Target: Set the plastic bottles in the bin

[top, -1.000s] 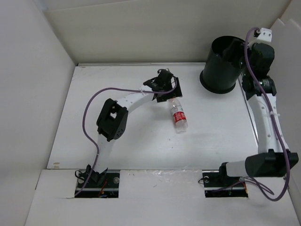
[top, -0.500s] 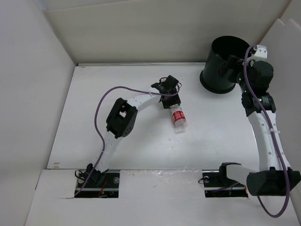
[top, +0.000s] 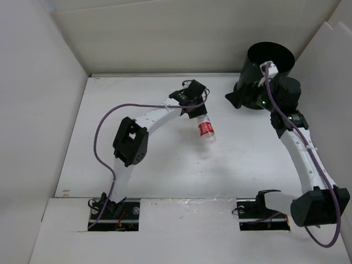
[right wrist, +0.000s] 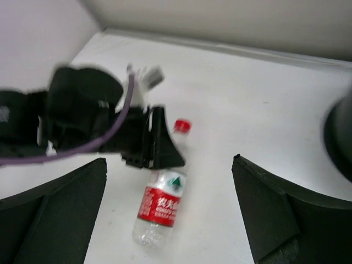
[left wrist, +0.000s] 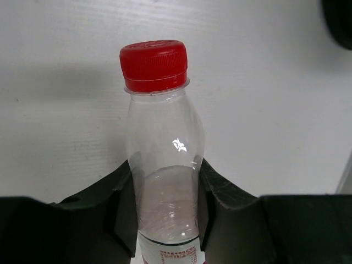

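From above: clamping the left end effector (top: 200,115) round the cap end of the red-capped plastic bottle (top: 205,131) just above the frame's centre. Compared with half a second back, drawing it up-frame and seemingly raising it off the desk (top: 247,159), judging by the faint shadow (top: 204,157) below. Swinging the right end effector (top: 233,99) off the mouth of the black bin (top: 252,66) in the upper right and down its left side toward the bottle, though well apart from it as yet. Through the left wrist camera: pinching the clear upper body of the bottle (left wrist: 162,159) snugly between both fingers (left wrist: 220,192), with the red cap (left wrist: 154,61) pointing up-frame over bare desk. Through the right wrist camera: spreading the fingers (right wrist: 55,214) wide with nothing between them, facing the bottle (right wrist: 160,206) at lower centre and glimpsing the bin (right wrist: 341,143) as a dark blur at the right edge. Probably setting up a handover or a carry toward the bin, with the bottle not yet dropped in.
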You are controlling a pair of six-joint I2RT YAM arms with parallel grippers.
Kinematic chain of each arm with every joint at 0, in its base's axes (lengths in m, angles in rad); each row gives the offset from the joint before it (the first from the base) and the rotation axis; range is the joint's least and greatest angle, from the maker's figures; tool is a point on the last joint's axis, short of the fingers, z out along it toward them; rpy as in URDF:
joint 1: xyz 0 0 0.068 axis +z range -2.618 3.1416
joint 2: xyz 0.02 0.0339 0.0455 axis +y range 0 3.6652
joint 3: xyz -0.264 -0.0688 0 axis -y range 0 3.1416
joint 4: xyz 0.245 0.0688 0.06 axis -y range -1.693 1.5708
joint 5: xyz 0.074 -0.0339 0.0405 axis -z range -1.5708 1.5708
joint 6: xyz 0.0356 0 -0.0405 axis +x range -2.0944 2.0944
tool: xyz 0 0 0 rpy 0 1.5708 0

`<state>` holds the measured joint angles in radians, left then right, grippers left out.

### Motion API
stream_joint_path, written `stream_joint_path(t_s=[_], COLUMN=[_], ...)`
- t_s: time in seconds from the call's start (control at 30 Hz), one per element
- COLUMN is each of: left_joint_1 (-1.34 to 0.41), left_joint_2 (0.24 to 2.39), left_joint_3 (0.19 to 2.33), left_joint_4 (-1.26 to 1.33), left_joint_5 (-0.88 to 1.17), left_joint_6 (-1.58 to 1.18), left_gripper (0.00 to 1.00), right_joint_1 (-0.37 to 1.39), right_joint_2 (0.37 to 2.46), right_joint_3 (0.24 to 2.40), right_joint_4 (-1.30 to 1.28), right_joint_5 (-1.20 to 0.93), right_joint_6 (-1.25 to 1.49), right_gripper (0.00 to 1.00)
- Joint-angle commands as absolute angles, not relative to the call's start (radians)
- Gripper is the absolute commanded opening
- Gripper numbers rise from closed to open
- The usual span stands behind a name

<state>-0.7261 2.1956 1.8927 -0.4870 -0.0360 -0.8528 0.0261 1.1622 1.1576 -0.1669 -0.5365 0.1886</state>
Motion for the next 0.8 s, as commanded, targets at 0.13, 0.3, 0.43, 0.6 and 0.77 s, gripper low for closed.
stream_joint_path(t_s=[0.13, 0.3, 0.43, 0.6, 0.77], left_joint_1=[-0.726, -0.726, -0.726, -0.726, -0.726], left_joint_2=[1.892, 1.804, 1.731, 1.666, 1.592], left_joint_3=[2.022, 2.0, 1.933, 1.858, 1.763], left_joint_4=[-0.476, -0.422, -0.356, -0.258, -0.152], left_joint_5=[-0.067, 0.0, 0.064, 0.071, 0.049], left_joint_6=[-0.706, -0.696, -0.706, -0.715, -0.715], left_gripper=[0.0, 0.0, 0.0, 0.0, 0.2], right_joint_1=[0.213, 0.324, 0.354, 0.393, 0.431], right_joint_2=[1.232, 1.278, 1.347, 1.399, 1.45], right_joint_3=[1.154, 1.154, 1.163, 1.163, 1.186], right_joint_4=[-0.035, 0.011, 0.02, 0.092, 0.13], right_joint_5=[-0.686, -0.626, -0.557, -0.606, -0.664], right_joint_6=[0.144, 0.166, 0.175, 0.23, 0.252], right_gripper=[0.99, 0.98, 0.98, 0.78, 0.24])
